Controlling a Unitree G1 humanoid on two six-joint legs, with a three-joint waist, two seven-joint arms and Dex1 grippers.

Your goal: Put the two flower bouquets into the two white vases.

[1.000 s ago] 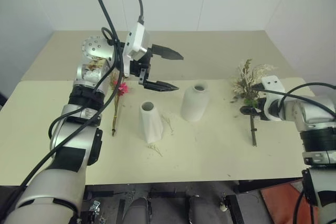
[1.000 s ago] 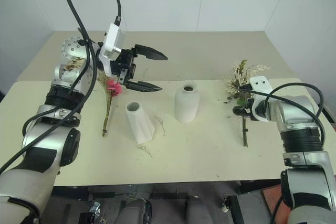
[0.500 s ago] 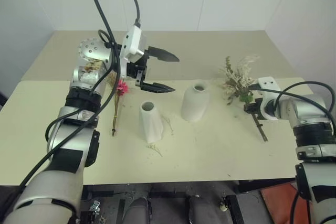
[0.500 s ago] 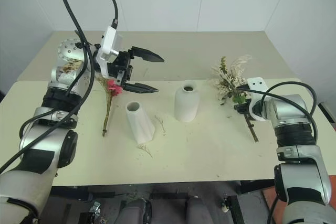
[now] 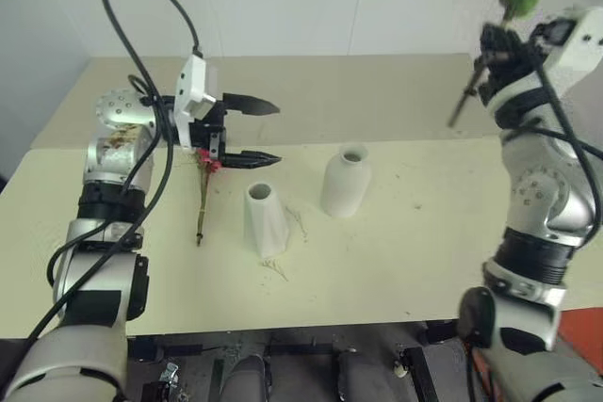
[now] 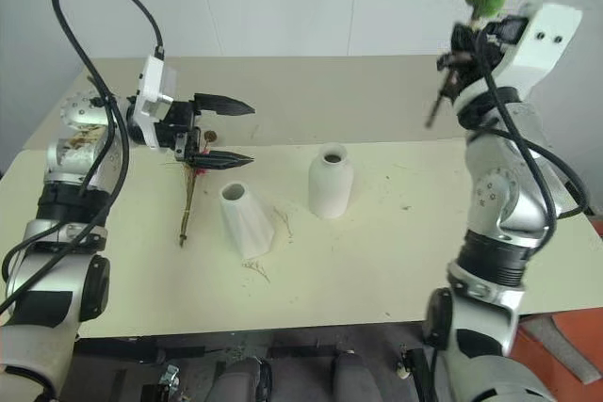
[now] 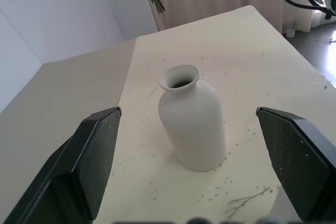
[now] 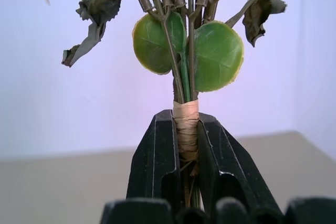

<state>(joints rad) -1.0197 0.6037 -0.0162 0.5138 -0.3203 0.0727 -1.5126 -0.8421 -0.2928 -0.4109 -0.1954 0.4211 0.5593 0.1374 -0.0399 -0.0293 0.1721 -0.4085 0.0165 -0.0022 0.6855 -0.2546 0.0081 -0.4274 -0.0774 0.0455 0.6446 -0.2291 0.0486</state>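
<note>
Gripping the tan raffia binding of the pale rose bouquet with green round leaves [image 8: 186,51], the jaws of the right gripper [image 8: 186,140] are nearly closed on the stems, and the bunch stands upright above them, high over the counter [image 5: 424,251]. This binding looks like the best place to hold: there the thin stems are tied into one stiff bundle, while the dried leaves and sprigs above the jaws seem brittle and would probably shed if touched. The bouquet should be very light, so the firm pinch is enough; the loose stem ends below the jaws must go into the narrow mouth.

The left gripper [image 7: 194,145] has its jaws wide apart and empty. Between and beyond them stands the rounder matte white bottle-shaped vase [image 7: 191,121], not touched. Below these jaws lies the dried bunch with a magenta daisy [image 5: 204,190] flat on the counter, and the slim white cone-like vase [image 5: 264,220] stands just beside it. Both vases look light and easy to tip.
</note>
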